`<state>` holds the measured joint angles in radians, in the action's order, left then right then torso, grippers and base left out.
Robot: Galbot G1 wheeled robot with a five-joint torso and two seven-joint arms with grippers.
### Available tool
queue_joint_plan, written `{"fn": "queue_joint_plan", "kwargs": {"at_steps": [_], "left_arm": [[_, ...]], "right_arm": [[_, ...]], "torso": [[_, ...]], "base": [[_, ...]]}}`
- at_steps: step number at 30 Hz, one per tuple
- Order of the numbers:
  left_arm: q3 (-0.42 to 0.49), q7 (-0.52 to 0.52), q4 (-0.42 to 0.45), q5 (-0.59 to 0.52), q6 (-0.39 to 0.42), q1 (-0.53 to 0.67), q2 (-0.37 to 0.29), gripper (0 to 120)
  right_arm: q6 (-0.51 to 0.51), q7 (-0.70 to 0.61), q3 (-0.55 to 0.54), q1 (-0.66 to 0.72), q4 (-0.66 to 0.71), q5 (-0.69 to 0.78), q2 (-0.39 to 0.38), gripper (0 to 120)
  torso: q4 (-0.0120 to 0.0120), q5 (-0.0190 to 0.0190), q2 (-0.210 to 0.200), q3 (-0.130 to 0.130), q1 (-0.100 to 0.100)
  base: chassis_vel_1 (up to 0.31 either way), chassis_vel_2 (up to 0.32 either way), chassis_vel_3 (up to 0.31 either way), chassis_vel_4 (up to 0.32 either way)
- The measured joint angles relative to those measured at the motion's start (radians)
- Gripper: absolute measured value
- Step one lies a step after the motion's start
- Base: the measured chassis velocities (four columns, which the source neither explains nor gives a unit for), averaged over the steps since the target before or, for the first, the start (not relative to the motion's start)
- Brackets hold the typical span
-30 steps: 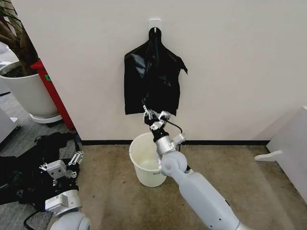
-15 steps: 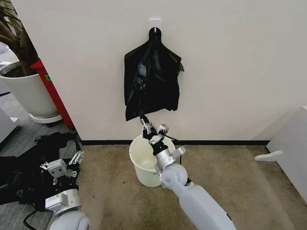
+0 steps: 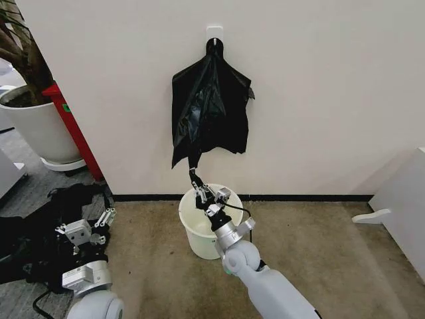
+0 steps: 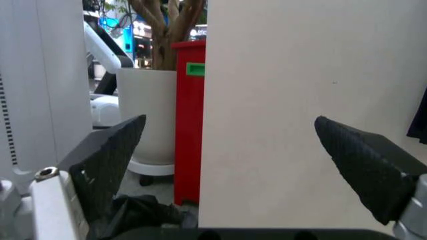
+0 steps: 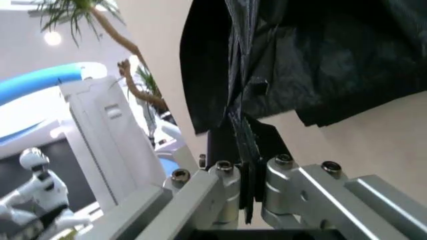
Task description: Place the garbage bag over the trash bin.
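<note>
Above the trash bin [image 3: 202, 222], against the wall: bundle of black bags [image 3: 211, 109] on a hook [image 3: 214, 41], one garbage bag [image 3: 192, 163] drawn down out of it as a thin strand toward the bin's rim. Right gripper [image 3: 207, 197] just over the bin's mouth, fingers pressed together, pinching that strand; right wrist view shows the film [image 5: 243, 145] clamped flat between the jaws, rest of the bundle fanning out above. Left gripper [image 3: 83, 236] parked low, well off to the bin's left over a black heap [image 3: 40, 232] on the floor, fingers [image 4: 107, 165] spread, nothing between.

Handling, judged: very light, limp, no stiffness at all; glossy so probably slippery, thin so likely to stretch or tear under a hard tug. Best held at a bunched edge or corner, several layers pinched together, as now; opening the mouth over the rim probably needs a second grip on the opposite edge.

Versus a second ago: right gripper lower, down from the bundle's bottom edge to just above the bin; bag's lower corner pulled into a long tail where it hung square before; bundle narrower, bottom hem now slanted. Hook, bin, left gripper unchanged.
</note>
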<state>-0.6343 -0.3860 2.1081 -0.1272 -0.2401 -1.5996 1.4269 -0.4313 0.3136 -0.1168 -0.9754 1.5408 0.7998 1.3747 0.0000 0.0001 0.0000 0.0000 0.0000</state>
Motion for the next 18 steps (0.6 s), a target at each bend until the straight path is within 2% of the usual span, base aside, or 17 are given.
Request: {"fn": "queue_joint_plan", "kwargs": {"at_steps": [7,17,18], "left_arm": [[-0.001,0.000,0.005,-0.007,0.010,0.009,-0.010,100],[-0.004,0.005,0.026,-0.020,0.018,0.014,-0.031,100],[-0.006,0.005,0.028,-0.022,0.017,0.014,-0.034,100]], "right_arm": [[-0.022,0.010,0.006,-0.014,-0.024,-0.060,-0.018,0],[-0.027,-0.035,0.048,-0.008,0.023,-0.137,-0.011,0],[-0.029,-0.044,0.054,-0.009,0.030,-0.162,-0.018,4]], "torso": [[-0.0001,-0.0001,0.000,0.000,0.000],[0.0000,-0.0001,0.000,0.000,0.000],[0.0001,-0.0001,0.000,0.000,0.000]], "base": [[0.000,0.000,0.000,0.000],[0.000,0.000,0.000,0.000],[0.000,0.000,0.000,0.000]]}}
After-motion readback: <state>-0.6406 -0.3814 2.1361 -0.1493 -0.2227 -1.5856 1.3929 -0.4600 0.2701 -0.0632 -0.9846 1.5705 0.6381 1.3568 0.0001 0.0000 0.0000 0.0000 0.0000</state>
